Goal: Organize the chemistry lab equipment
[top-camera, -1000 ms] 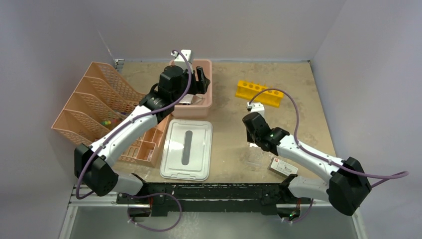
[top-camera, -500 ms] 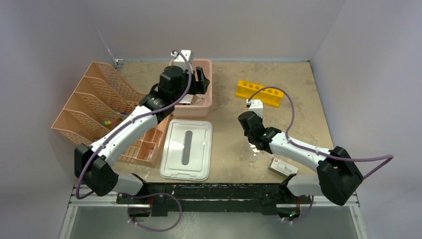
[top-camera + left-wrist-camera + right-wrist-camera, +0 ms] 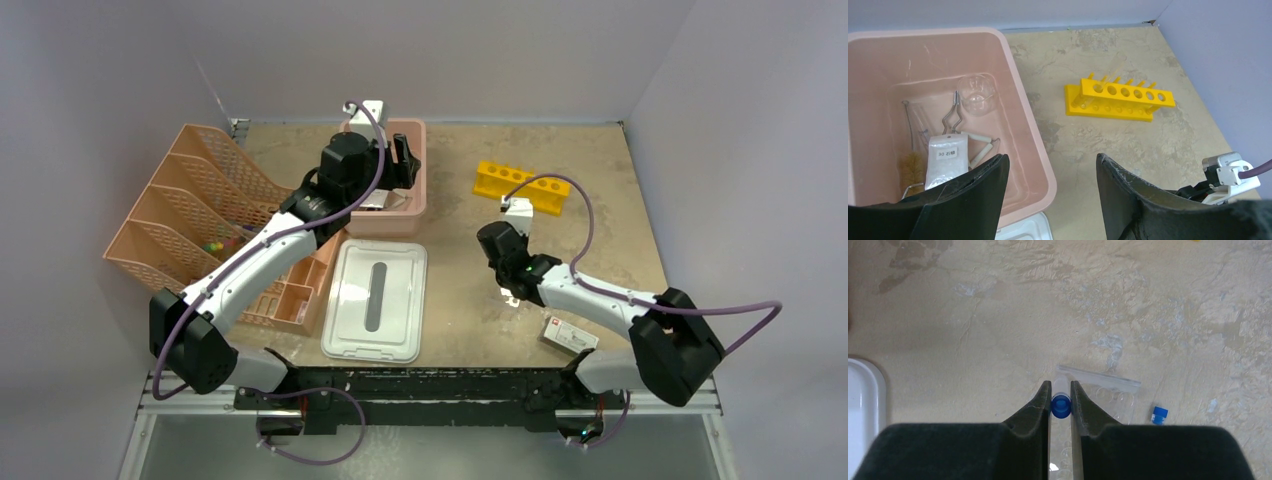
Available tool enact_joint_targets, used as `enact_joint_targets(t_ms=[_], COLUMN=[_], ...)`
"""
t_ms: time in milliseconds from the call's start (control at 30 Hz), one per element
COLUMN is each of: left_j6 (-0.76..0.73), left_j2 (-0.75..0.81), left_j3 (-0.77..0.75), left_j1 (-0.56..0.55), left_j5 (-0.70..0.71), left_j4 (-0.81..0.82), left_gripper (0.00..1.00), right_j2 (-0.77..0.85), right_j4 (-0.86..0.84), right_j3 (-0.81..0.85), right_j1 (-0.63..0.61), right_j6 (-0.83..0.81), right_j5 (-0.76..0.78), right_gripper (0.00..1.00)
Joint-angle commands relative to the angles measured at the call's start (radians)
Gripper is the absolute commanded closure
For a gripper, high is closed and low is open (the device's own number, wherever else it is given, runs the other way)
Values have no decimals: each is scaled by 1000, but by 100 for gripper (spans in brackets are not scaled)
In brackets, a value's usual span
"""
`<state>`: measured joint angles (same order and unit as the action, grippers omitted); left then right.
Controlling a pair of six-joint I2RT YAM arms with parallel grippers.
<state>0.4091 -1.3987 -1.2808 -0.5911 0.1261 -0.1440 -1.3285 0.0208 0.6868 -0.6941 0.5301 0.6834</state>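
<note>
My right gripper [image 3: 1060, 386] is shut on a blue-capped vial [image 3: 1061, 407], held just above a clear plastic rack on the table. A second blue-capped vial [image 3: 1159, 414] lies to its right. In the top view the right gripper [image 3: 511, 290] is right of the white lid. My left gripper [image 3: 1050, 160] is open and empty over the pink tub's right rim [image 3: 1023, 110]. In the tub lie a round clear dish [image 3: 977, 93], wire tongs [image 3: 953, 112], a white packet [image 3: 946, 160] and a brush [image 3: 913, 167]. The yellow rack [image 3: 1120, 97] holds one glass tube [image 3: 1110, 70].
The white lid [image 3: 375, 300] lies flat near the front middle. The peach mesh organizer [image 3: 190, 210] stands at the left. A small box with a red label [image 3: 570, 335] lies near the front right edge. The yellow rack [image 3: 520, 187] is at the back right.
My right arm has swung left and a little toward the back, its gripper moving with it. The left arm has not moved.
</note>
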Motion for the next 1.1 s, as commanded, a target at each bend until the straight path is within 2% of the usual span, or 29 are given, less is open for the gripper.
enact_joint_targets(t_ms=[0, 400, 867, 967, 1067], left_j6=[-4, -15, -23, -24, -25], left_j2=[1, -3, 0, 0, 0], left_j3=[-14, -17, -17, -18, -22], left_j1=[1, 1, 1, 1, 1], left_j5=[6, 1, 5, 4, 10], left_j4=[34, 26, 20, 21, 23], left_gripper=[37, 37, 37, 37, 37], right_j2=[7, -88, -142, -152, -143], right_j4=[54, 251, 315, 320, 337], right_j3=[-7, 112, 211, 223, 240], right_j1=[12, 68, 143, 143, 143], right_j6=[93, 157, 116, 112, 118], right_j5=[11, -40, -164, -166, -162], right_gripper=[93, 92, 92, 84, 60])
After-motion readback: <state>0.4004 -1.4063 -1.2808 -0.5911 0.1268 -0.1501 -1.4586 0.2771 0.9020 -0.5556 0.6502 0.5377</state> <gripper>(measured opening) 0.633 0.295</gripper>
